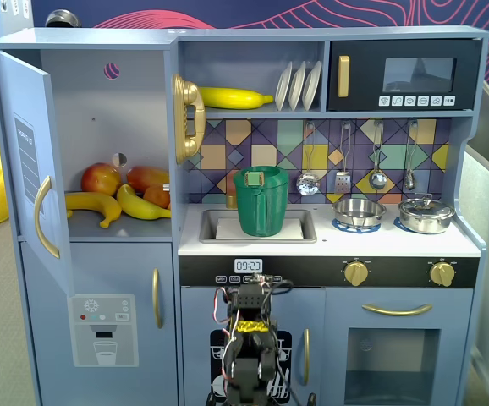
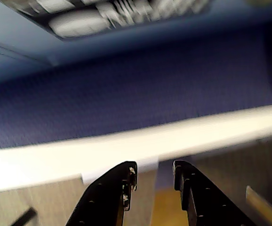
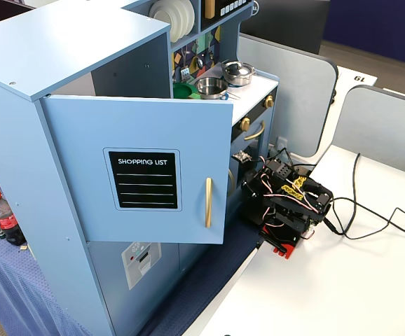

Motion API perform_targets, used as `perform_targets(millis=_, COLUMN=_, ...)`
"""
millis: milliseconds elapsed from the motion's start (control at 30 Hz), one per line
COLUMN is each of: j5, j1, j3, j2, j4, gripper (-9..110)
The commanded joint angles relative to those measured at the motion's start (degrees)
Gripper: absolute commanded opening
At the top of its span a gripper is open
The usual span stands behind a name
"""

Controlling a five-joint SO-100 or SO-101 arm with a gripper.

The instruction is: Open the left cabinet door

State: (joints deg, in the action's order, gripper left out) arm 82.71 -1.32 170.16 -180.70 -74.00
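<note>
The left cabinet door (image 3: pixel 143 178), blue-grey with a black "SHOPPING LIST" panel and a gold handle (image 3: pixel 207 201), stands swung wide open. In a fixed view from the front, this door (image 1: pixel 26 152) shows almost edge-on at the far left, with its handle (image 1: pixel 46 216) curving outward. The arm (image 3: pixel 286 203) sits folded low on the white table in front of the kitchen, well away from the door. In the wrist view my gripper (image 2: pixel 155 169) is open, with a gap between its black fingers and nothing in it.
Apples (image 1: pixel 101 178) and bananas (image 1: pixel 92 203) lie in the opened compartment. Below it is the dispenser door (image 1: pixel 102 320). A green jug (image 1: pixel 260 199) stands in the sink, and pots (image 1: pixel 426 213) sit on the stove. Cables (image 3: pixel 371 217) trail over the white table (image 3: pixel 342 294).
</note>
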Motion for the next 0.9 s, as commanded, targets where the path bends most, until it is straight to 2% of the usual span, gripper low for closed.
perform_targets(millis=0, j5=-2.02, j1=-1.49, j3=1.49, j2=-1.32, j4=-3.96, gripper=0)
perform_targets(millis=167, j5=-4.04, j1=-1.05, j3=1.49, j2=-1.41, j4=-6.33, gripper=0)
perform_targets(millis=400, j5=3.34, j1=-1.41, j3=1.49, j2=-1.41, j4=-13.45, gripper=0)
perform_targets(millis=867, j5=3.52, j1=-1.14, j3=1.49, j2=-1.41, j4=-13.80, gripper=1)
